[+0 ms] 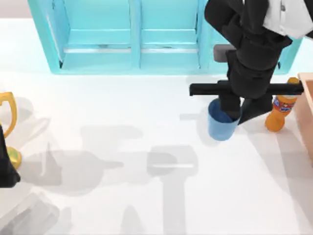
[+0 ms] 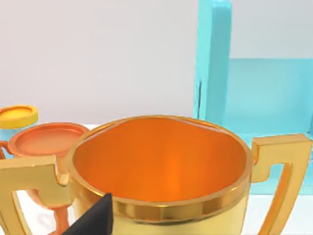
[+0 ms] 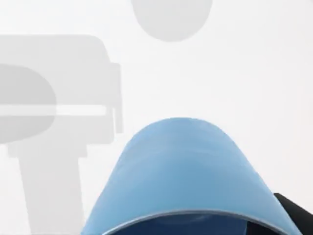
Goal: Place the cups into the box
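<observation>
A blue cup (image 1: 221,123) hangs slightly tilted at the right of the table in the top view, just left of the orange bottle. My right gripper (image 1: 239,111) comes down from above and is shut on the cup's rim at its right side. In the right wrist view the blue cup (image 3: 186,181) sits close under the camera, with a dark fingertip (image 3: 293,213) at its rim. The tan box (image 1: 307,105) shows as a strip at the table's right edge, to the right of the cup. My left arm (image 1: 5,169) is parked at the far left edge.
An orange soda bottle (image 1: 281,110) stands between the cup and the box. A large turquoise cabinet (image 1: 132,36) runs along the back. A gold trophy (image 1: 7,117) stands by the left arm; the left wrist view shows the gold trophy (image 2: 161,171) close up, with an orange goblet (image 2: 46,142) beside it.
</observation>
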`<move>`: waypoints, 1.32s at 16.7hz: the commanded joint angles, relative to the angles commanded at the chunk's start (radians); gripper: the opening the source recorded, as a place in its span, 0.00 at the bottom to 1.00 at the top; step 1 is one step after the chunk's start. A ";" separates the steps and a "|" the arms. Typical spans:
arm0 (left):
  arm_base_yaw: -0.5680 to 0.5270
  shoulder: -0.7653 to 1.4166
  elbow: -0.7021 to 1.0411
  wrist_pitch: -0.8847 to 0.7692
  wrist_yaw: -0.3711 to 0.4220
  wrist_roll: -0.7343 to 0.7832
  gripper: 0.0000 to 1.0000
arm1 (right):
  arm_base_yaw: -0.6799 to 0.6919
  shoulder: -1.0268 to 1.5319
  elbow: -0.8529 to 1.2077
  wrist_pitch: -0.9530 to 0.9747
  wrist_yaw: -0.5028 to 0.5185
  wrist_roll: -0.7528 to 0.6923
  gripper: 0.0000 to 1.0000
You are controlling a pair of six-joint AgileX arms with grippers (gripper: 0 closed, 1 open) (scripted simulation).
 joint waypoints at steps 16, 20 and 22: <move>0.000 0.000 0.000 0.000 0.000 0.000 1.00 | -0.583 -0.163 -0.113 -0.147 0.081 -0.607 0.00; 0.000 0.000 0.000 0.000 0.000 0.000 1.00 | -0.840 -0.153 -0.070 -0.157 0.058 -0.835 0.00; 0.000 0.000 0.000 0.000 0.000 0.000 1.00 | -0.912 -0.156 -0.040 -0.135 0.009 -0.911 0.00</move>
